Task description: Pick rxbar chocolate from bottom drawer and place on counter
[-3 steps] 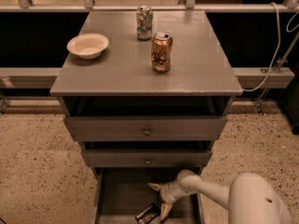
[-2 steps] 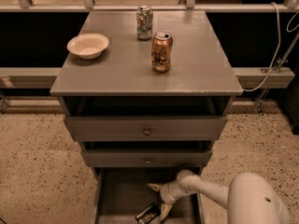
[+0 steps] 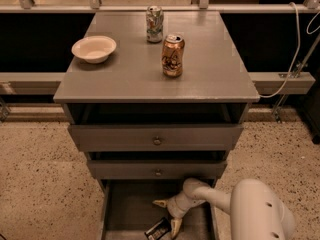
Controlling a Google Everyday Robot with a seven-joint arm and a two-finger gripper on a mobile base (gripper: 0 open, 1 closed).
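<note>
Black rxbar chocolate (image 3: 158,229) | gripper fingers (image 3: 175,227) apart beside it, bottom drawer (image 3: 129,210) | copper can (image 3: 173,55), bowl (image 3: 94,49) on counter (image 3: 215,74)

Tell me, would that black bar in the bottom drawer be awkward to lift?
Probably light and thin: the rxbar chocolate lies flat on the bottom drawer floor, so it may slide rather than lift. Its wrapper looks glossy, perhaps slippery. The hand is open beside it.

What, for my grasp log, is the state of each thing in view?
Bottom drawer: pulled open.
Rxbar chocolate: lying in it, not gripped.
Gripper: open, inside the drawer beside the bar.
Knobbed drawers: pushed in or nearly.
Copper can: upright on the counter.
Silver can: upright.
Bowl: upright, empty.
</note>
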